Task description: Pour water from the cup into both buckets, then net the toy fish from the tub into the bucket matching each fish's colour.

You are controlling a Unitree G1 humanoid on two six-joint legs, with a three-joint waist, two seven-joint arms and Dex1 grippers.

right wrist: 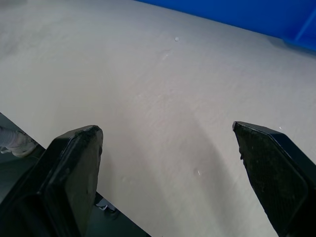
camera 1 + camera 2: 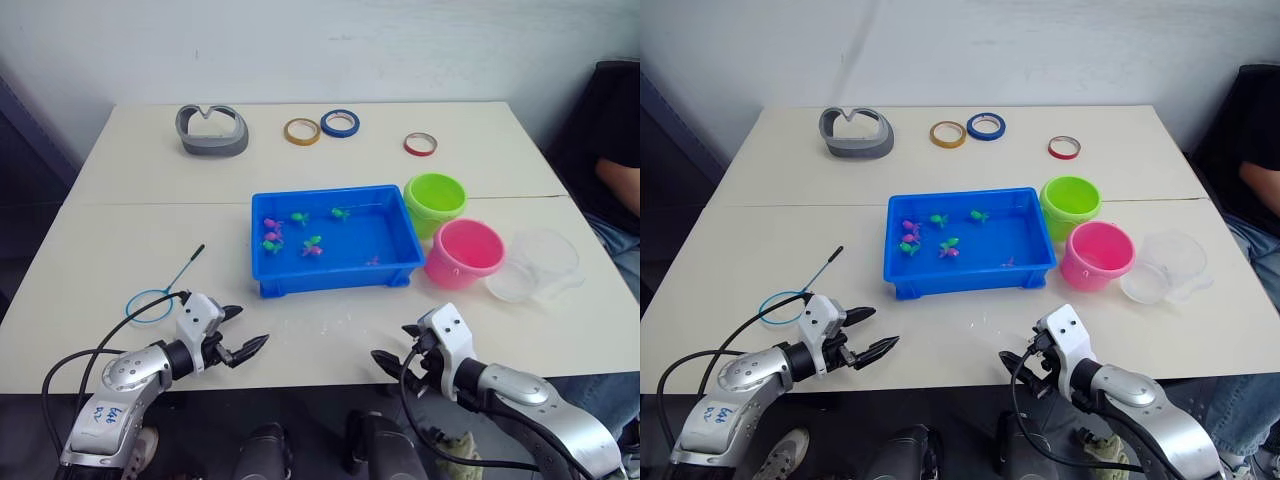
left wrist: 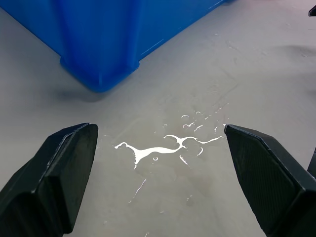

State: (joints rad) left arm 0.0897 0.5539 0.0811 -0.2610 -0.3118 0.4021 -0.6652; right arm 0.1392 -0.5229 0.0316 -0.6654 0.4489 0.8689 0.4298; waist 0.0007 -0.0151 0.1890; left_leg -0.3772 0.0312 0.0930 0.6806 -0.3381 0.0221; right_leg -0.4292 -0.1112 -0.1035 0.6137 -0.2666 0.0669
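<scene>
The shallow rectangular bright blue plastic tub (image 2: 335,240) is taken as the landmark at the middle of the pale table (image 2: 120,230). Several tiny magenta-pink and green plastic toy fish (image 2: 272,235) are seen inside it, mostly toward its left half. The lime green round plastic bucket (image 2: 435,201) is placed just beside the tub's far right corner, and the pink round plastic bucket (image 2: 463,253) just beside its near right corner. The clear see-through plastic cup (image 2: 540,266) stands upright beyond the pink bucket, away from the tub. The small blue-rimmed hoop net (image 2: 151,305) with a thin black stick handle is laid flat left of the tub's near corner. The left gripper (image 2: 240,337) is held with its fingers spread apart and empty, near the tub's near left corner, over spilled water (image 3: 158,148). The right gripper (image 2: 1018,372) is likewise spread and empty, in front of the tub's near side.
</scene>
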